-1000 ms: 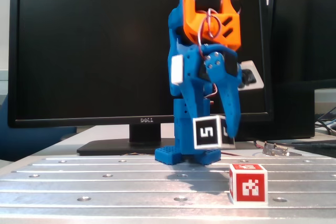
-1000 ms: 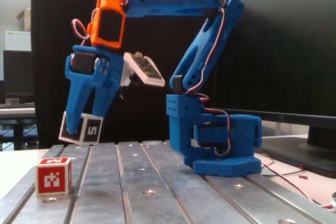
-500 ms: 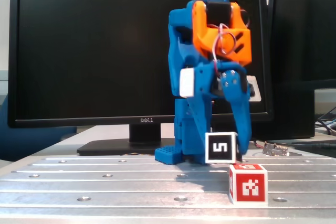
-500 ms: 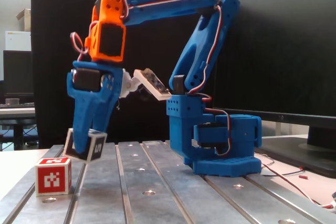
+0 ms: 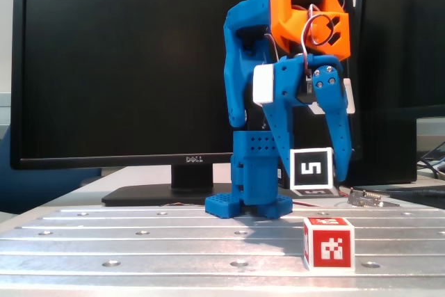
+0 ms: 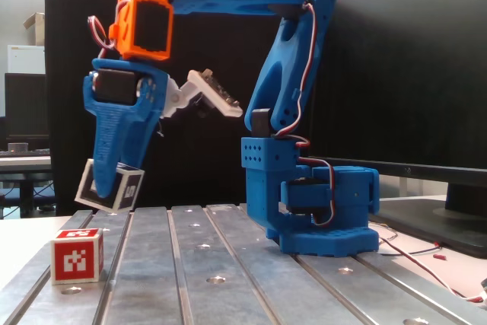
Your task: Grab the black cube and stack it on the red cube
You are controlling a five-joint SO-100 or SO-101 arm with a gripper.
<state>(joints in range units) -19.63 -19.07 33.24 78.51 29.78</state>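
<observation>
The black cube (image 6: 109,186) is gripped by the closed tool (image 6: 106,176) and held tilted above the bench (image 6: 228,264), at left centre. The red cube (image 6: 77,256) sits lower left, uncovered. The pick-up is judged done; carrying across and stacking remain.

We see a slotted metal table (image 5: 139,241), a dark Dell monitor (image 5: 125,67) behind it, and a bright, daylit office wall (image 6: 23,5)

"5" on black cube (image 5: 310,169); "DELL" on monitor (image 5: 188,160)
</observation>
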